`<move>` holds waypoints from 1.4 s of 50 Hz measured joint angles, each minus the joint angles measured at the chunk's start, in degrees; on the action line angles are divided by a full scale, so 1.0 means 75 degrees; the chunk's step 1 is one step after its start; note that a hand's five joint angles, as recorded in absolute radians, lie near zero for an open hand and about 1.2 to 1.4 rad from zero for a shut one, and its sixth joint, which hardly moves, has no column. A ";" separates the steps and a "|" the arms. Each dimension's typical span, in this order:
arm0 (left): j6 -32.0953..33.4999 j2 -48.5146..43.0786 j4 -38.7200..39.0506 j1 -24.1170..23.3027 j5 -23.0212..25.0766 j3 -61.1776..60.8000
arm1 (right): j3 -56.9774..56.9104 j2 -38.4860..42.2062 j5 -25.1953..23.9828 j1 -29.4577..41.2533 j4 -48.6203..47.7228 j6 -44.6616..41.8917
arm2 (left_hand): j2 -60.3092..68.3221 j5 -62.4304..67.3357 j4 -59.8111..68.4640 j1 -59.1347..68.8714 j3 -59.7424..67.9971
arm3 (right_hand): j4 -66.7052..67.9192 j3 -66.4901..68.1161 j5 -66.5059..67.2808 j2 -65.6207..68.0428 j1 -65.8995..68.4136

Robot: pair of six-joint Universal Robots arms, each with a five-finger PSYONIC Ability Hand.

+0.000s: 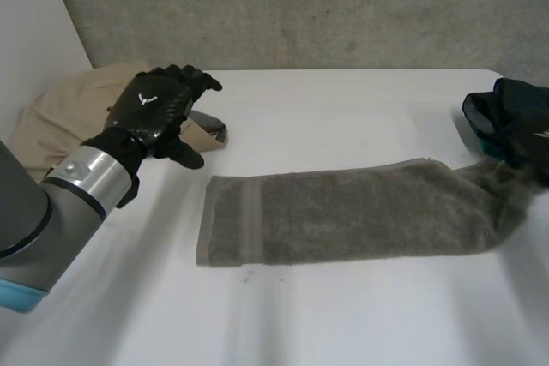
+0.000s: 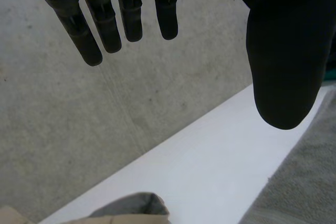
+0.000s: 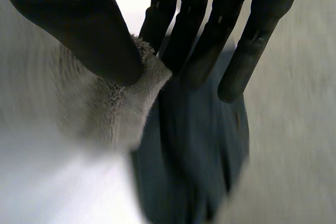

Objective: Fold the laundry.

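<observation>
A grey towel (image 1: 343, 216) lies folded into a long strip across the middle of the white table (image 1: 343, 315). Its right end rises off the table to my right hand (image 1: 519, 113) near the table's right edge. In the right wrist view, the thumb and fingers of the right hand (image 3: 79, 24) pinch a corner of the towel (image 3: 131, 95). My left hand (image 1: 159, 109) hovers over the table's back left, apart from the towel's left end, fingers relaxed and spread. The left wrist view shows the left hand (image 2: 283, 77) open and empty, with the towel's edge (image 2: 304, 182) beside the thumb.
A beige garment (image 1: 64, 117) lies heaped at the back left, with a grey-lined flap (image 1: 210, 132) just beyond my left hand. A concrete wall (image 1: 300, 6) stands behind the table. A dark navy cloth lies heaped under my right hand.
</observation>
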 measured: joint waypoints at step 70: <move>0.0089 0.0012 0.0026 -0.0670 -0.1238 0.0071 | -0.0467 0.1301 0.0508 0.6520 -0.2291 0.0997 | -0.0217 -0.0193 -0.0196 -0.0206 -0.0223 | -0.0015 -0.0012 0.0141 0.0024 -0.0117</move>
